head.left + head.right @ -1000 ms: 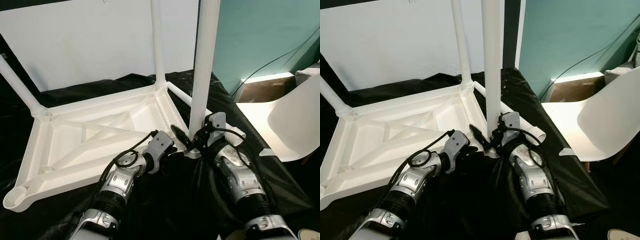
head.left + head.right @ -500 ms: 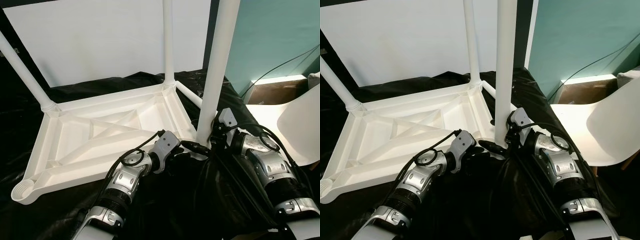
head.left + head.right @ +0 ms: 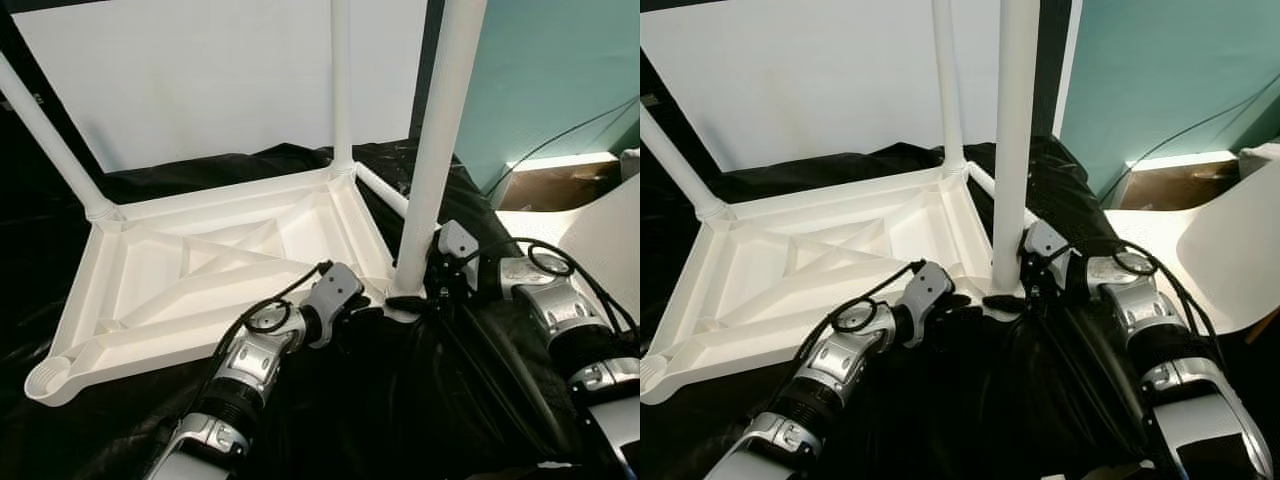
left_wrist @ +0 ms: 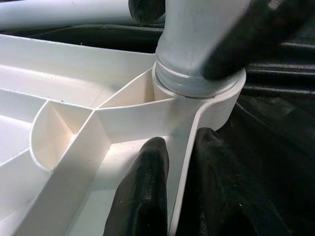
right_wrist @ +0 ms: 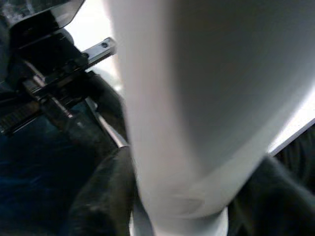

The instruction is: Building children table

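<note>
While the white children's table (image 3: pixel 200 280) lies upside down on the black sheet (image 3: pixel 330 420), three of its legs stand up from the corner sockets and the fourth socket (image 3: pixel 45 378), at the near left corner, is open and bare. Taking the near right corner socket (image 4: pixel 197 93) as the landmark: the left gripper (image 4: pixel 179 162) sits just to its left, its two black fingers (image 4: pixel 145 191) nearly closed and pinching the thin upright wall of the underside frame, one finger inside the frame and one outside. That grip steadies the table against twisting, and it is best kept firm and low, close to the socket, so the frame cannot lift or swing.

In the socket itself stands the near right leg (image 3: pixel 440 140), upright, with its threaded collar showing just above the socket rim in the left wrist view, so I judge it is not fully seated. Immediately to the right of the socket, the right gripper (image 5: pixel 187 196) wraps the base of this leg, a finger (image 5: pixel 98 196) on each side, closed on it. The step in hand looks like turning the leg home. To do it well, the leg should stay square to the socket, turned in short, even strokes with light downward pressure; any tilt risks cross-threading the plastic.

Further right of the socket a spare white tube (image 3: pixel 385 190) lies on the sheet, with a white chair (image 3: pixel 1230 250) beyond.
</note>
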Robot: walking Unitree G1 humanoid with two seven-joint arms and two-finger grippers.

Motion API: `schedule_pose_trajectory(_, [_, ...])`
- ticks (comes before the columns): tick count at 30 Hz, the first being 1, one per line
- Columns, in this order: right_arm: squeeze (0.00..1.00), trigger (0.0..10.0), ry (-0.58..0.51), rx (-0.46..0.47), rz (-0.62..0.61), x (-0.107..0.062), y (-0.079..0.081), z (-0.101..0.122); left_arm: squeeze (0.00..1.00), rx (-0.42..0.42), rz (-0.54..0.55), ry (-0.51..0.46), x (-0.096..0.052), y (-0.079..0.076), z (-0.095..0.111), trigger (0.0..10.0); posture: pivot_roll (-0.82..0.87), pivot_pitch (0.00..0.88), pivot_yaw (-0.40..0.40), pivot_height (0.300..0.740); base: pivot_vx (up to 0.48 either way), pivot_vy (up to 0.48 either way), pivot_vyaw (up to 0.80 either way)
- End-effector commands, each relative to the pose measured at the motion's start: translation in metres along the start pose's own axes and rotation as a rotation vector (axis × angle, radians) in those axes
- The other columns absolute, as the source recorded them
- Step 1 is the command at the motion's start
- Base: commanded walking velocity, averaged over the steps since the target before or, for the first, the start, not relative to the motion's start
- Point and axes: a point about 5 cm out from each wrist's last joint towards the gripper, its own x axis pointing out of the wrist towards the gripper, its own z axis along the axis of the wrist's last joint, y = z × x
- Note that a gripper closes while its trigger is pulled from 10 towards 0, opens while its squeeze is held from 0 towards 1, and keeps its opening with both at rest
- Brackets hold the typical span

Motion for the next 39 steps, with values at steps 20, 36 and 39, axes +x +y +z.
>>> schedule_pose_trajectory(20, [0.0, 0.0, -0.378, 0.353, -0.305, 0.077, 0.071, 0.008, 0.0, -0.123, 0.039, 0.162, -0.003, -0.011, -0.044, 10.0, 0.09, 0.0, 0.019, 0.74, 0.0, 0.0, 0.0])
schedule_pose_trajectory(36, [1.0, 10.0, -0.288, 0.394, -0.3, 0.075, 0.07, 0.003, 0.0, -0.113, 0.024, 0.171, -0.002, -0.011, -0.045, 10.0, 0.08, 0.0, 0.024, 0.74, 0.0, 0.0, 0.0])
schedule_pose_trajectory(39, [1.0, 10.0, -0.286, 0.357, -0.281, 0.067, 0.061, 0.005, 0.0, -0.114, 0.024, 0.17, -0.002, -0.011, -0.044, 10.0, 0.07, 0.0, 0.023, 0.74, 0.0, 0.0, 0.0])
